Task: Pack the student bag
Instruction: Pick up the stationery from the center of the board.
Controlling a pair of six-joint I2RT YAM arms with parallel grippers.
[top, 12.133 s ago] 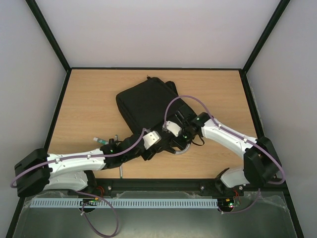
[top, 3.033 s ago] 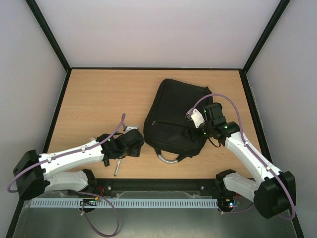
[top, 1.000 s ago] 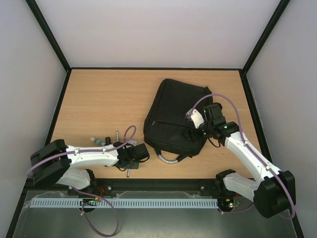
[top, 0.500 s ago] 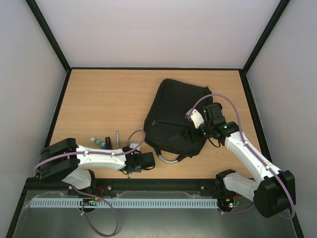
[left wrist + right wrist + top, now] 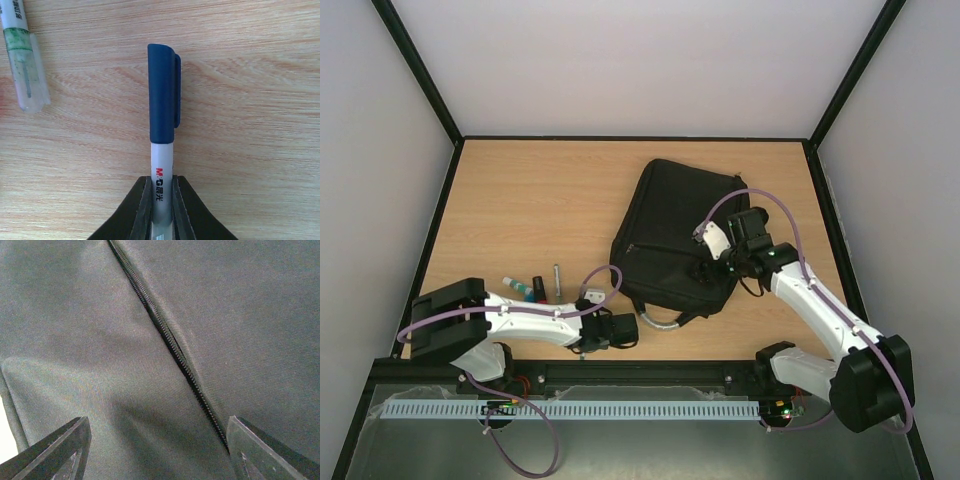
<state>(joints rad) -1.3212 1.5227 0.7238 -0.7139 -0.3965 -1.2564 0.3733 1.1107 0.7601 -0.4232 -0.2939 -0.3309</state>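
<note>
Left wrist view: left tool (image 5: 161, 183) pinches a blue-capped pen (image 5: 162, 90); right wrist view: right tool (image 5: 157, 426) spread over the student bag (image 5: 670, 215). Packing looks barely begun, other pens (image 5: 525, 288) lower left on the bench (image 5: 520, 200).

You have a pale wood-grain bench (image 5: 250, 60) under everything — smooth and matt, with fine, even grain. The large black cloth backpack (image 5: 75, 315) is a tight diagonal weave, dull with a faint sheen where light catches it. Its black zip (image 5: 170, 345) shows small, coarse teeth. The white pen with a dark blue cap (image 5: 162, 95) looks like smooth plastic, and the cap has a satin finish. The clear-capped green marker (image 5: 27, 65) is translucent plastic. The left end effector (image 5: 161, 187) and right end effector (image 5: 157, 430) look like matt black plastic — hard-edged.
</note>
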